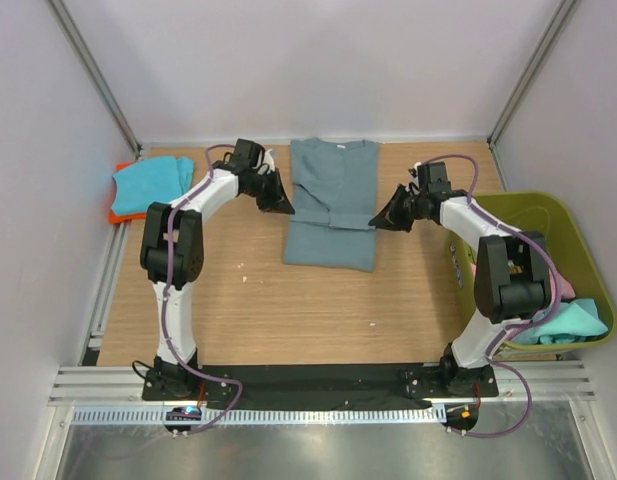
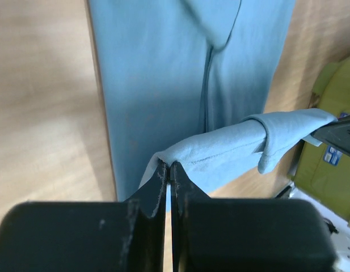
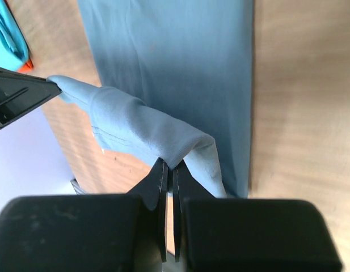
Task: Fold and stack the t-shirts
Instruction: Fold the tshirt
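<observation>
Mid-fold: your left gripper (image 1: 281, 203) and right gripper (image 1: 378, 218) both clamp the blue-grey t-shirt (image 1: 333, 180) by its raised edge; next, carry it level across, lay flat.

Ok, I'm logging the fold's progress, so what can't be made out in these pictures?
- Top view: the orange shirt lies under the turquoise shirt; only its edge shows.
- Top view: the right arm covers part of the basket, so its contents are unclear.
- Wrist views: the jaws hide how much of the blue-grey shirt they pinch.
</observation>
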You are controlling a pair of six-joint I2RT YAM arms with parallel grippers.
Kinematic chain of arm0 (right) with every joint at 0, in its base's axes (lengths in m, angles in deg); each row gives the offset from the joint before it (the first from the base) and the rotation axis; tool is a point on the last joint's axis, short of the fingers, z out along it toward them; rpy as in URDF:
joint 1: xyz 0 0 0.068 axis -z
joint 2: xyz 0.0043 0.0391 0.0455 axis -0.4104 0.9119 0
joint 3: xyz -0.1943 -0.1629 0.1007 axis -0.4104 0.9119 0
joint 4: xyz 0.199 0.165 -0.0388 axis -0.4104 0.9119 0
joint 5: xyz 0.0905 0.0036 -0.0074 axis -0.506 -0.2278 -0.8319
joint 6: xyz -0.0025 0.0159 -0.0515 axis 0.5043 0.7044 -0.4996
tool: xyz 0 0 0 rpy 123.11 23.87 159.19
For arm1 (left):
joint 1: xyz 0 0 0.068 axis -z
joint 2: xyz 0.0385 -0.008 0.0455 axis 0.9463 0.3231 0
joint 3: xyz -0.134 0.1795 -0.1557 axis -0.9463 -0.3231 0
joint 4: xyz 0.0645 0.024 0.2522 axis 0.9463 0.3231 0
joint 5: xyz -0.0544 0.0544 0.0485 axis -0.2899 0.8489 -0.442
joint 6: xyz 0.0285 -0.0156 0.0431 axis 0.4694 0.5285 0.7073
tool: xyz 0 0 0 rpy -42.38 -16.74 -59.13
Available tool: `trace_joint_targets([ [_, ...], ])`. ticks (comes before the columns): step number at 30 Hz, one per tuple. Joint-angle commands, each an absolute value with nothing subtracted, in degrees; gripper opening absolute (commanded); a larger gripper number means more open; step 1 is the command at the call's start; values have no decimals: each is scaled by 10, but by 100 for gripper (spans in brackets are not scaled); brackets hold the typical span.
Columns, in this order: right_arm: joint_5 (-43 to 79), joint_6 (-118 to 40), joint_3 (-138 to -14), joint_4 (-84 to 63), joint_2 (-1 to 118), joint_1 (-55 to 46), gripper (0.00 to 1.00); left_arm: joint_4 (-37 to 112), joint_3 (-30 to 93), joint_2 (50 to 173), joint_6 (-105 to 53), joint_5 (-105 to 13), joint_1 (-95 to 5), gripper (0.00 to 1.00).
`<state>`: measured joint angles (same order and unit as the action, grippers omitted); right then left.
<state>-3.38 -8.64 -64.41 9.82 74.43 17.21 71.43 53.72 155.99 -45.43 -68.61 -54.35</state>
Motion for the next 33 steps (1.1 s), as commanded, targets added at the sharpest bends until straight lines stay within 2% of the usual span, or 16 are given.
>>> trace_joint_targets([
  [1, -30, -103, -701, 59, 777, 183, 2, 701, 609, 1593, -438, -684, -549, 0],
  [13, -22, -112, -842, 28, 922, 187, 1, 666, 770, 1711, -434, -646, -551, 0],
  [19, -9, -123, -877, 25, 967, 187, 1, 659, 795, 1729, -435, -612, -551, 0],
  [20, 8, -126, -882, 29, 968, 187, 2, 658, 795, 1728, -435, -610, -551, 5],
  [22, 21, -135, -883, 29, 968, 190, 21, 661, 795, 1721, -435, -605, -552, 13],
  [23, 24, -137, -883, 30, 964, 191, 30, 668, 795, 1715, -432, -605, -553, 28],
  [24, 24, -139, -883, 32, 958, 194, 44, 675, 790, 1709, -427, -595, -554, 39],
  [25, 22, -140, -880, 39, 943, 200, 49, 693, 786, 1702, -425, -591, -554, 47],
  [26, 16, -144, -876, 45, 934, 204, 52, 701, 780, 1681, -422, -590, -558, 55],
  [28, -5, -142, -855, 65, 904, 216, 53, 723, 752, 1659, -410, -590, -564, 62],
  [33, -51, -110, -747, 90, 836, 222, 54, 782, 656, 1594, -395, -627, -573, 68],
])
